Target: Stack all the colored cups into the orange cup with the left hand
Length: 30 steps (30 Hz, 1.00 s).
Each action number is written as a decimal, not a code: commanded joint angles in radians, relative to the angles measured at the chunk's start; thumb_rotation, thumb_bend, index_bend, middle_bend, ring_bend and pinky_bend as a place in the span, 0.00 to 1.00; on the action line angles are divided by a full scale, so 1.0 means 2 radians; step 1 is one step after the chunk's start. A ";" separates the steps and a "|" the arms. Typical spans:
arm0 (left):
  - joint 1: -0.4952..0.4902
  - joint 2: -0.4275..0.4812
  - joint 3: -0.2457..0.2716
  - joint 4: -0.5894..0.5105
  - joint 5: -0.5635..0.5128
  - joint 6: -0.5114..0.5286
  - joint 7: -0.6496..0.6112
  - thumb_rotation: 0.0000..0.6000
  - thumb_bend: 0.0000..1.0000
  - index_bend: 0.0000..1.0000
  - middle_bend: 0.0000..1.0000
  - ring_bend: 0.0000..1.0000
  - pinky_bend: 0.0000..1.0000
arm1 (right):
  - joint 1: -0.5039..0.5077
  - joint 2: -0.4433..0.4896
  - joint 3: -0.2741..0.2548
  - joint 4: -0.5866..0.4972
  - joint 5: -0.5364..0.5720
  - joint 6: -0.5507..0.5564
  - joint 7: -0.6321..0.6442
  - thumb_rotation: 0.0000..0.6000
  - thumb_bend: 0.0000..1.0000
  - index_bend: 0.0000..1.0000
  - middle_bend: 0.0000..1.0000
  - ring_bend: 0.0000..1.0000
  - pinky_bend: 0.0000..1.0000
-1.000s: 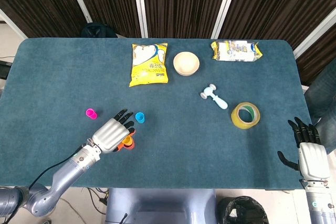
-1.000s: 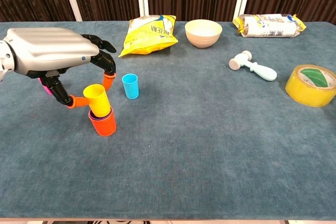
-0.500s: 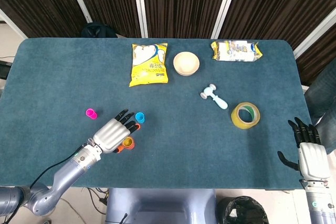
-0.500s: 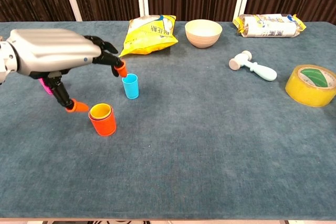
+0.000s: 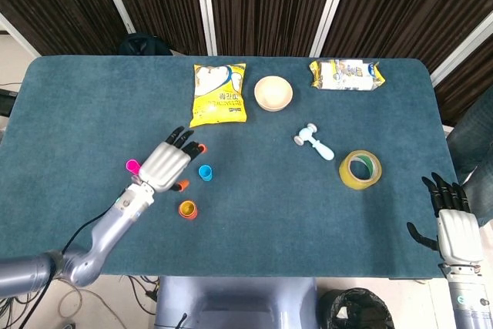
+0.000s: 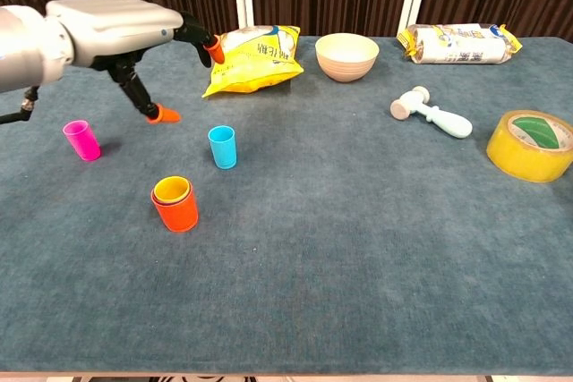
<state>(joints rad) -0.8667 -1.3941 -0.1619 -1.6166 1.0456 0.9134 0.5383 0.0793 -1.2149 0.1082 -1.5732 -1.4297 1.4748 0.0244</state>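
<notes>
desk [image 5: 92, 98]: blue-green cloth top, carries everything
left hand [image 6: 116, 24]: raised over desk, fingers spread, holding nothing; sits between pink cup and blue cup in head view, orange-tipped fingers pointing toward chips bag
right hand [image 5: 454, 225]: off the near right desk edge, fingers spread apart, nothing in it
chips bag [image 5: 219, 95]: yellow, lying flat, far middle
snack pack [image 5: 346, 75]: far right, lying flat
tape roll [image 5: 360, 169]: yellow, flat on desk, right side
bowl [image 5: 273, 93]: cream, upright, just beside chips bag
toy hammer [image 5: 315, 141]: pale blue and white, lying between bowl and tape roll
orange cup [image 6: 175, 207]: upright, near left part of desk, yellow cup [image 6: 170, 190] nested inside it, rim just above
blue cup [image 6: 222, 147]: upright, alone, near orange cup on its far side, not touching
pink cup [image 6: 81, 140]: upright, alone, left of blue cup, well apart from orange cup
</notes>
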 commanded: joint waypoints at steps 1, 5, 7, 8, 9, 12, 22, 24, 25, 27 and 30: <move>-0.026 -0.026 -0.018 0.046 -0.041 -0.038 -0.014 1.00 0.19 0.21 0.22 0.00 0.00 | 0.000 0.000 0.000 0.000 0.000 -0.001 0.001 1.00 0.32 0.09 0.04 0.10 0.00; -0.038 -0.043 -0.016 0.077 -0.057 -0.057 -0.014 1.00 0.19 0.21 0.22 0.00 0.00 | 0.000 0.000 0.000 0.001 0.001 -0.001 0.001 1.00 0.32 0.09 0.04 0.10 0.00; -0.043 -0.053 -0.014 0.091 -0.065 -0.066 -0.015 1.00 0.19 0.21 0.22 0.00 0.00 | 0.001 0.000 0.000 0.001 0.000 -0.002 0.002 1.00 0.32 0.09 0.04 0.10 0.00; -0.045 -0.056 -0.013 0.096 -0.066 -0.068 -0.015 1.00 0.19 0.20 0.22 0.00 0.00 | 0.001 0.000 0.000 0.001 0.000 -0.002 0.002 1.00 0.32 0.09 0.04 0.10 0.00; -0.046 -0.059 -0.012 0.100 -0.067 -0.070 -0.016 1.00 0.19 0.20 0.22 0.00 0.00 | 0.001 0.000 0.000 0.001 0.001 -0.002 0.002 1.00 0.32 0.09 0.04 0.10 0.00; -0.050 -0.070 -0.009 0.111 -0.069 -0.076 -0.020 1.00 0.19 0.20 0.22 0.00 0.00 | 0.001 0.000 0.001 0.002 0.002 -0.003 0.003 1.00 0.32 0.09 0.04 0.10 0.00; -0.063 -0.081 0.002 0.116 -0.067 -0.087 -0.018 1.00 0.19 0.26 0.22 0.00 0.00 | 0.002 -0.001 0.001 0.004 0.003 -0.005 0.005 1.00 0.32 0.09 0.04 0.10 0.00; -0.065 -0.083 0.003 0.117 -0.068 -0.087 -0.015 1.00 0.19 0.29 0.23 0.00 0.00 | 0.001 -0.001 0.001 0.004 0.004 -0.005 0.005 1.00 0.32 0.09 0.04 0.10 0.00; -0.066 -0.084 0.004 0.119 -0.070 -0.086 -0.012 1.00 0.19 0.31 0.24 0.00 0.00 | 0.001 -0.001 0.001 0.004 0.004 -0.005 0.006 1.00 0.32 0.09 0.04 0.10 0.00; -0.068 -0.087 0.006 0.121 -0.073 -0.084 -0.007 1.00 0.19 0.34 0.25 0.00 0.00 | 0.001 0.000 0.001 0.004 0.004 -0.004 0.007 1.00 0.32 0.09 0.04 0.10 0.00; -0.069 -0.092 0.008 0.124 -0.077 -0.079 -0.002 1.00 0.22 0.38 0.25 0.00 0.00 | 0.001 0.000 0.002 0.004 0.005 -0.004 0.008 1.00 0.32 0.09 0.04 0.10 0.00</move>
<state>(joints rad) -1.0040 -1.5743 -0.1478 -1.3712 0.8944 0.7517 0.5318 0.0809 -1.2150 0.1122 -1.5656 -1.4208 1.4673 0.0393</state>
